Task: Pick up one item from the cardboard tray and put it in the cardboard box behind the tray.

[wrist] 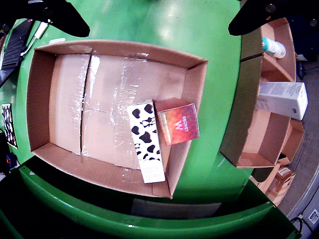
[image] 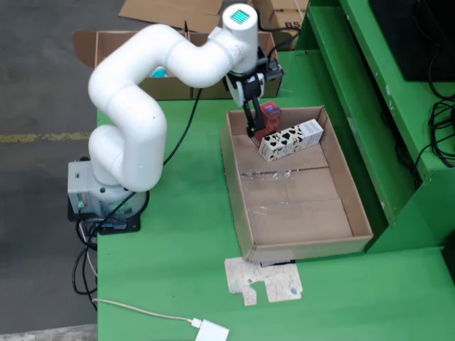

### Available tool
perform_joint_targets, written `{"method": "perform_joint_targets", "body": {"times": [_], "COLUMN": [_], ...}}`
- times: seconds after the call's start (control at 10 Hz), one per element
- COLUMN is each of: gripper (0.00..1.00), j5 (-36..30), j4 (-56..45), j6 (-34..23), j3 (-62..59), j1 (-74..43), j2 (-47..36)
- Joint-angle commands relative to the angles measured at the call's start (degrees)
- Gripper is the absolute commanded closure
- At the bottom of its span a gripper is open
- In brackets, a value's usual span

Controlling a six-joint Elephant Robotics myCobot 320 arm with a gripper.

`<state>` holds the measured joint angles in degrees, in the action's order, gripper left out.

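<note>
The cardboard tray lies on the green table. At its far end lie a red carton and a long cow-patterned carton, side by side. In the gripper view the red carton leans against the tray wall, touching the cow-patterned carton. My gripper hangs just above the red carton. Its dark fingers stand wide apart at the top corners of the gripper view, with nothing between them. The cardboard box behind the tray holds a white carton and a bottle.
The arm's base stands at the table's left edge. A flat cardboard scrap and a white adapter with its cable lie near the front. Green shelving rises along the right side. More cardboard boxes sit beyond the table.
</note>
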<state>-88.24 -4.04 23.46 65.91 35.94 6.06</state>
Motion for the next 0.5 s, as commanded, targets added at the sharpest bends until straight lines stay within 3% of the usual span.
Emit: {"method": "perform_joint_targets", "body": {"times": [0.0, 0.1, 0.2, 0.3, 0.4], "gripper": [0.00, 0.00, 0.00, 0.00, 0.00], "j5": [-0.4, -0.4, -0.4, -0.4, 0.1], "j4": [-4.8, -4.8, -17.3, -17.3, -17.9], "j6": [-0.9, -0.9, -1.1, -1.1, -1.1], "j3": [-29.0, -29.0, -55.2, -55.2, -65.9], "j1": [-1.3, -1.3, -1.9, -1.9, -2.0], "j2": [22.0, 22.0, 36.1, 36.1, 42.9]}}
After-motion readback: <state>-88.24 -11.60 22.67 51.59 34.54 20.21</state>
